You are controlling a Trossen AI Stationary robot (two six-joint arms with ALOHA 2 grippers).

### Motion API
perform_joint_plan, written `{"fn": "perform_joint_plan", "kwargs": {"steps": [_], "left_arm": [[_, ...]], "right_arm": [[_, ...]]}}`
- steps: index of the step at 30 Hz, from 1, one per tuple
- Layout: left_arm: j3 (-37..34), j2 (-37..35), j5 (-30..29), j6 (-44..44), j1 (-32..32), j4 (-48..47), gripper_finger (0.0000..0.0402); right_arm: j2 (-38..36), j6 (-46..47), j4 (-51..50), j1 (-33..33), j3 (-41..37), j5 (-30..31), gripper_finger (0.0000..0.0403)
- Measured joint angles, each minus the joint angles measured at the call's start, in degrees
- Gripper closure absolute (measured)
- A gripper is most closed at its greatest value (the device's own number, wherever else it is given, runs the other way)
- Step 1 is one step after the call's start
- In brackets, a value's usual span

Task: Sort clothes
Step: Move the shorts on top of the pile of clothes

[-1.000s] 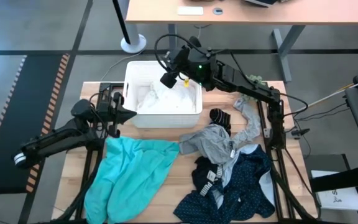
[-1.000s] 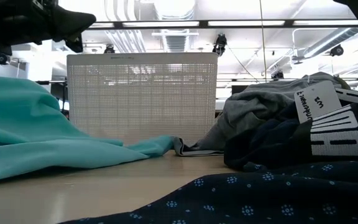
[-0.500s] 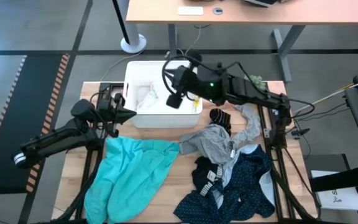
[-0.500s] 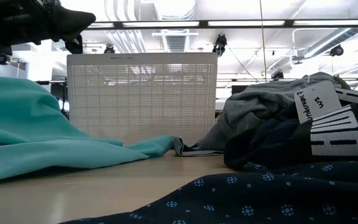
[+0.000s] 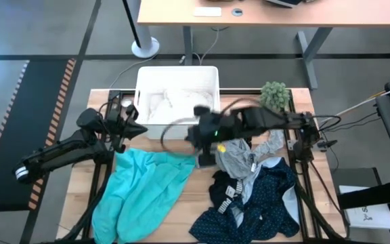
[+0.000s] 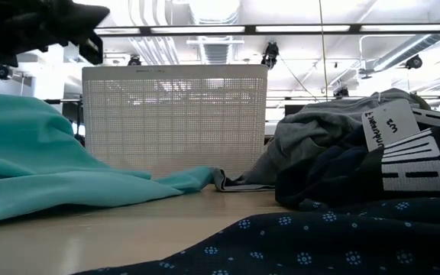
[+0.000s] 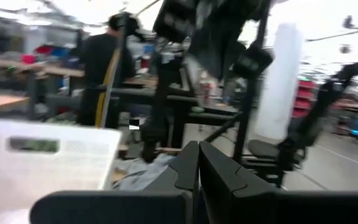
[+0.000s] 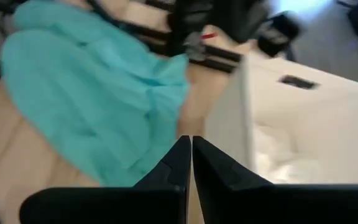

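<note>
The white basket (image 5: 177, 100) stands at the table's far side with white clothes (image 5: 160, 105) lying inside. My right gripper (image 5: 193, 139) is shut and hangs with nothing in it above the basket's near wall, between the teal garment (image 5: 147, 186) and the grey garment (image 5: 239, 154). In its wrist view the shut fingers (image 8: 188, 152) point at the gap between teal cloth (image 8: 98, 93) and basket (image 8: 291, 124). A navy dotted garment (image 5: 266, 203) and a black striped piece (image 5: 227, 193) lie at the near right. My left gripper (image 5: 133, 127) waits shut, left of the basket.
A small green plant (image 5: 274, 95) stands at the far right, beside the basket. In the low view the basket (image 6: 174, 118) stands behind the teal cloth (image 6: 37, 153) and the grey and navy heap (image 6: 334, 145). A strip of bare wood (image 5: 202, 179) shows between the garments.
My right gripper has swung from above the basket's inside toward the table's near edge and somewhat down, tipping away from straight down; it now hangs over the basket's near wall. The plant behind it has come into view. My left gripper has rolled a little in place.
</note>
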Motion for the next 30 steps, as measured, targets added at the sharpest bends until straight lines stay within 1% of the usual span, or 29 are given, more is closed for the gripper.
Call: {"fn": "perform_joint_plan", "kwargs": {"steps": [3,8,12,15,17,19,24,27,30], "left_arm": [[0.00,-0.04,2.60,-0.06,-0.34,2.15,0.0402],[0.00,-0.12,4.16,-0.14,-0.97,3.30,0.0402],[0.00,-0.12,4.19,-0.90,-1.61,3.35,0.0402],[0.00,-0.26,4.22,-0.94,-1.75,4.24,0.0402],[0.00,-0.58,4.24,-0.98,-1.86,4.44,0.0402],[0.00,-0.90,4.30,-1.13,-2.02,4.40,0.0402],[0.00,-2.20,6.44,-1.21,-2.64,5.70,0.0402],[0.00,-3.29,7.19,-1.18,-2.75,6.54,0.0402],[0.00,-4.25,7.23,-1.37,-2.75,6.33,0.0402]], "right_arm": [[-0.13,1.62,2.91,2.48,-5.51,-0.02,0.0402],[-0.13,5.36,11.42,5.75,-17.10,-0.01,0.0403],[-0.15,5.50,24.77,7.33,-26.60,-0.80,0.0403],[-0.13,5.49,36.53,7.15,-32.13,-4.18,0.0403],[0.14,6.06,43.49,6.63,-34.82,-4.83,0.0403],[0.91,6.25,47.84,6.08,-36.25,-4.90,0.0403],[5.10,7.16,54.98,4.86,-36.17,-4.91,0.0397],[7.56,7.14,57.28,4.39,-35.02,-4.48,0.0374],[10.91,7.18,58.44,3.98,-32.57,-4.47,0.0332]]}}
